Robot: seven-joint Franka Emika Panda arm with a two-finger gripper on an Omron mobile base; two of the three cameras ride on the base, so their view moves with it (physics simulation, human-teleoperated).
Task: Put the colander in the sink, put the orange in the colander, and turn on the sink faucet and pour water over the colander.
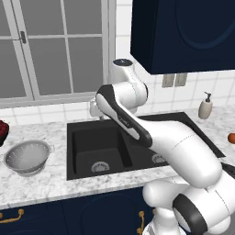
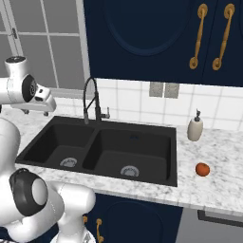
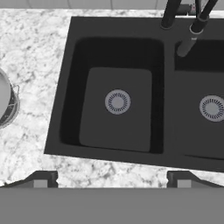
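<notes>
Looking down through the hand view, we see our gripper (image 3: 112,178) hanging over the left basin of the sink (image 3: 61,144), its two dark finger tips (image 3: 41,179) standing far apart at the bottom edge with nothing between them: released and empty.

We judge that the first step is in hand and not yet done. The colander (image 1: 27,157) sits upright on the marble counter (image 1: 50,181) at about nine o'clock from the sink in the left base view, clear of the basin rim, with a dark red bowl-like thing (image 1: 2,132) just beyond it at the picture's edge. In the hand view only its rim shows, at nine o'clock. Both basins are bare, each with its silver drain (image 3: 117,101).

The orange (image 2: 202,169) lies on the counter at three o'clock from the sink in the right base view, well apart from the colander, below the white soap dispenser (image 2: 195,127). The sink faucet (image 2: 91,100) stands behind the divider between the basins, at twelve o'clock, and we see no water running.

Next, we think, the hand must swing toward nine o'clock, come down over the colander's rim or a side handle, close there, and carry it into a basin. The thin rim may slip between the fingers.
</notes>
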